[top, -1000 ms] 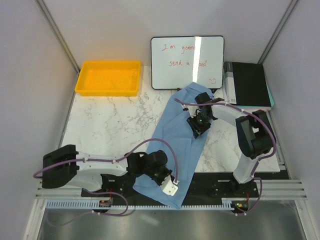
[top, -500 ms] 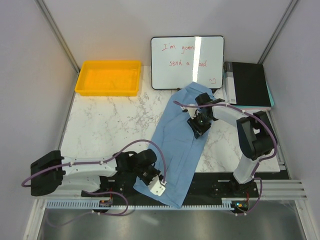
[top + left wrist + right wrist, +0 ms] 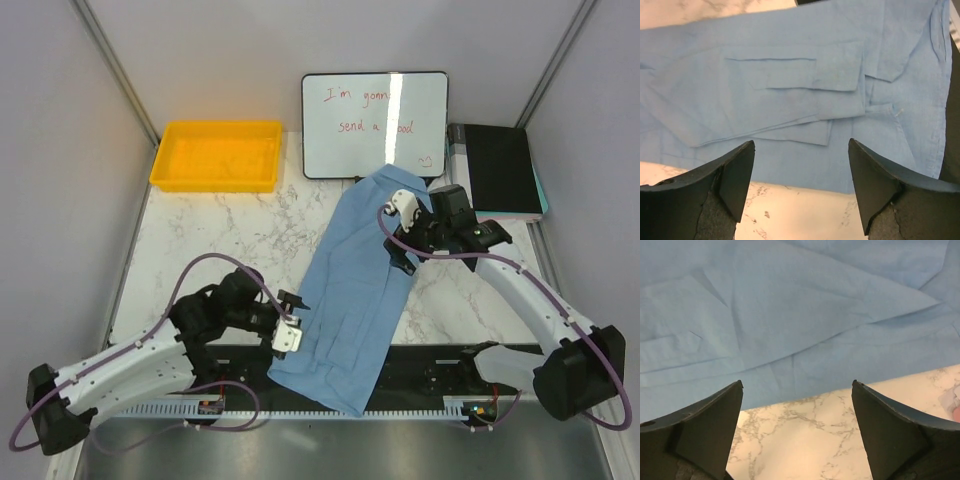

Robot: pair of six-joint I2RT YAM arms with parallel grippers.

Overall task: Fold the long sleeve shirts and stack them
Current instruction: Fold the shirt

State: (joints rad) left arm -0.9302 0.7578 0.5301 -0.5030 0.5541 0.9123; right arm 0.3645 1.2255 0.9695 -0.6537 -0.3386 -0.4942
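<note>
– Top external: light blue shirt [image 3: 352, 290] lies just below the whiteboard [image 3: 374, 124]; left end effector [image 3: 290, 318] and right end effector [image 3: 395, 232] gape wide, empty.
– Looks thin, floppy; I'd pinch the hem.

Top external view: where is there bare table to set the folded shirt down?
The biggest bare marble lies between the yellow tray, the shirt on its left edge, and the left gripper. A narrower strip lies right of the shirt, on the near side of the right gripper. The far right corner is crowded by the whiteboard and the black book.
</note>
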